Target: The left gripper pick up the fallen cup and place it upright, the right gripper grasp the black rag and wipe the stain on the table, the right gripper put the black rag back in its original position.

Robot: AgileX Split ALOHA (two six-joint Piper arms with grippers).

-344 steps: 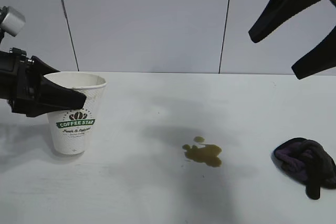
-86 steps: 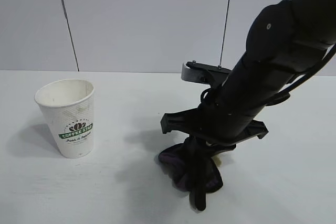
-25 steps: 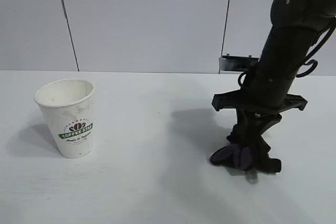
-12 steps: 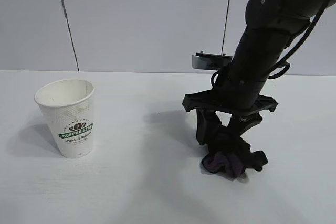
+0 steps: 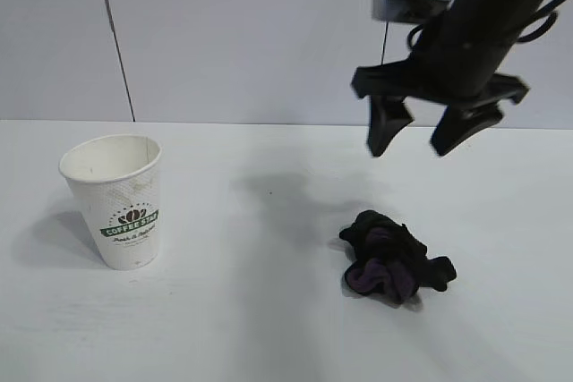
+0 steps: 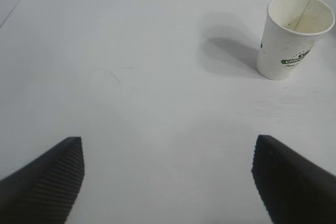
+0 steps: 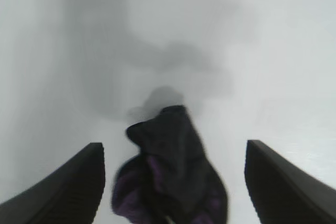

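Rag (image 5: 394,266) lies dropped right of the cup (image 5: 119,200), your right gripper (image 5: 421,136) hangs above it, fingers apart and empty, so next just park.

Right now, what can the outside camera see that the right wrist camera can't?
Only the outside view shows the cup standing upright, the grey wall, and the whole right gripper hanging open above the table. Only the right wrist view shows the inner faces of that gripper's fingers up close. Both show the rag lying loose on the white table, and no stain.
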